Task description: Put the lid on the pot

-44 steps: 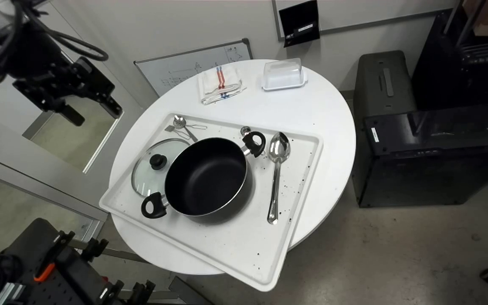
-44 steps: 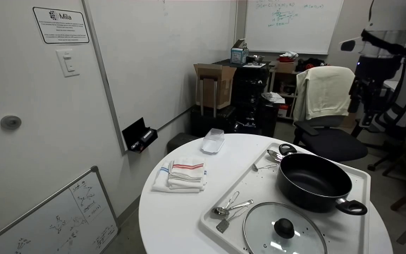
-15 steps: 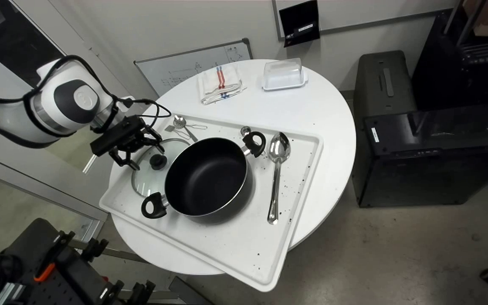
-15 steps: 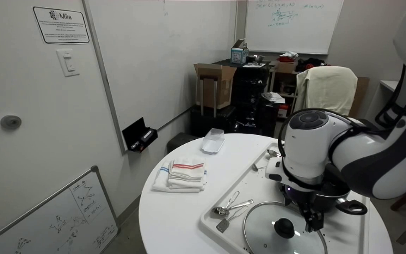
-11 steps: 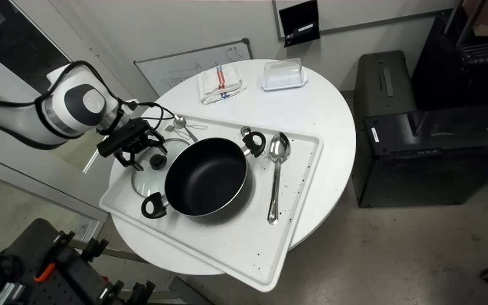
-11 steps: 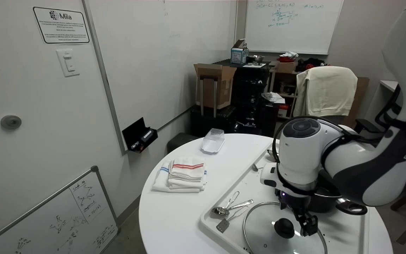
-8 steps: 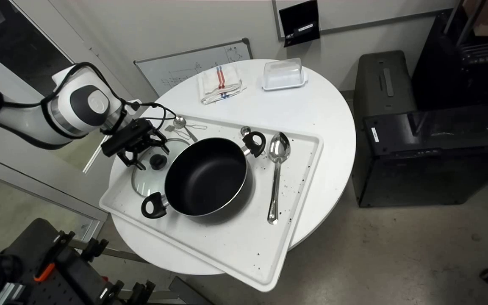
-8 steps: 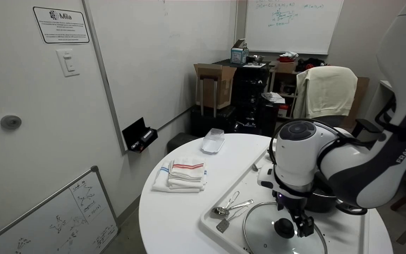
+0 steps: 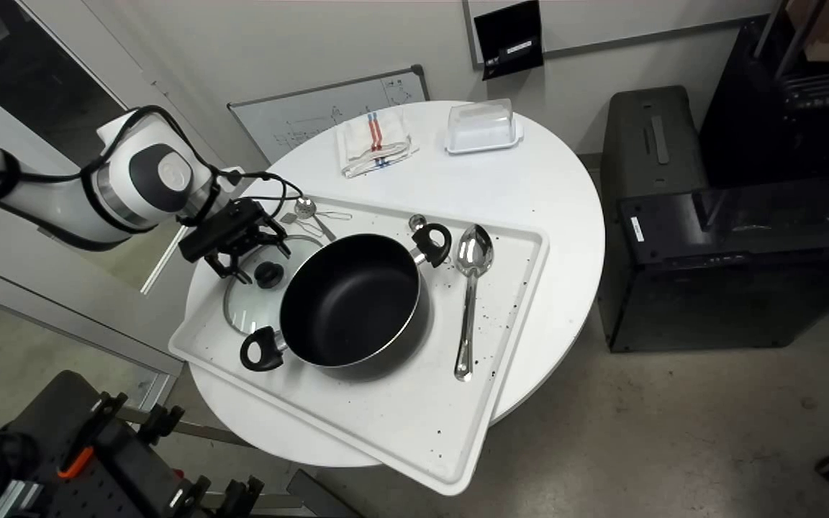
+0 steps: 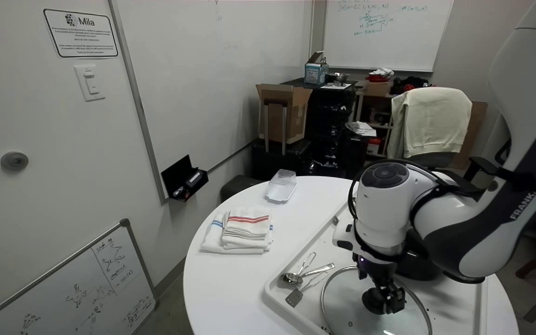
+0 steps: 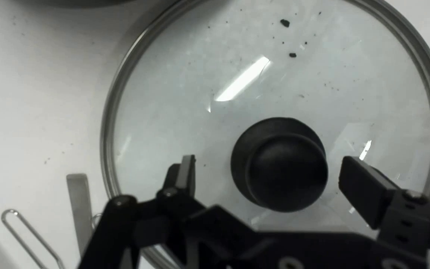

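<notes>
The clear glass lid [image 9: 260,309] with metal rim and dark knob lies flat on the white tray, beside the pot. It also shows in an exterior view [image 10: 347,298] and fills much of the wrist view [image 11: 185,112]. The black pot [image 9: 350,302] stands uncovered on the tray; the arm partly hides it in an exterior view [image 10: 417,267], and only its edge shows in the wrist view [image 11: 69,3]. My gripper [image 9: 266,266] is open above the lid. In the wrist view its fingers [image 11: 270,162] are apart on either side of the knob [image 11: 287,172], not visibly touching it.
The tray's rim [image 9: 508,360] surrounds pot and lid. A large metal spoon [image 9: 466,316] lies beside the pot, and small utensils [image 9: 314,216] lie near the lid. A folded towel [image 9: 375,140] and a clear-covered dish [image 9: 483,129] stand farther back on the round table.
The arm has swung in from the side to over the lid. Over the last second the gripper has shifted a little closer to the knob. Lid and pot have not moved.
</notes>
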### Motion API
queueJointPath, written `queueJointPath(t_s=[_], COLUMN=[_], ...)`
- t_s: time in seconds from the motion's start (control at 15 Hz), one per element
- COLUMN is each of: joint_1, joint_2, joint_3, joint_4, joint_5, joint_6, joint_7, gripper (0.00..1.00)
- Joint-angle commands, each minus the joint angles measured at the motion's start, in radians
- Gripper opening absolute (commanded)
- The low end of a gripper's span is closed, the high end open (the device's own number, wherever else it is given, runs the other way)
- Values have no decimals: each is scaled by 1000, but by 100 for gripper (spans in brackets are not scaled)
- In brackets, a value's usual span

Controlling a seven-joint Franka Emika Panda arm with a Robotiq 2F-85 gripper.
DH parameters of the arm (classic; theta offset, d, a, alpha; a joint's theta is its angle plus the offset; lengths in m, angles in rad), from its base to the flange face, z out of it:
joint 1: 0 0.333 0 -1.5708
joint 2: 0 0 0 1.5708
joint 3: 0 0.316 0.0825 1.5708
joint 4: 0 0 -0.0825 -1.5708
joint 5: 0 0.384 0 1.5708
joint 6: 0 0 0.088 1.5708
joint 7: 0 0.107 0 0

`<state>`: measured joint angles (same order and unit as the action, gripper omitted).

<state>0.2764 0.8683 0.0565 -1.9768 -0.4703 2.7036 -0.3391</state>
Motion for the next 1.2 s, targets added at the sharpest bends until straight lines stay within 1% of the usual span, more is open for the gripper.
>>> queueJointPath(t_s=[0.0, 0.07, 0.27, 0.33, 0.4, 0.67, 1.13], joint_1=[0, -1, -6, -9, -11, -23, -51], joint_2=[16, 14, 9, 8, 6, -20, -118], joint_3=[6, 8, 14, 17, 19, 32, 63], joint_4=[24, 23, 20, 19, 19, -1, -69], joint_5=[-5, -3, 0, 2, 3, 6, 7], joint_6=[7, 6, 4, 3, 2, -4, -19], joint_7=[7, 6, 3, 0, -1, -13, -47], gripper=[67, 60, 35, 28, 25, 25, 25])
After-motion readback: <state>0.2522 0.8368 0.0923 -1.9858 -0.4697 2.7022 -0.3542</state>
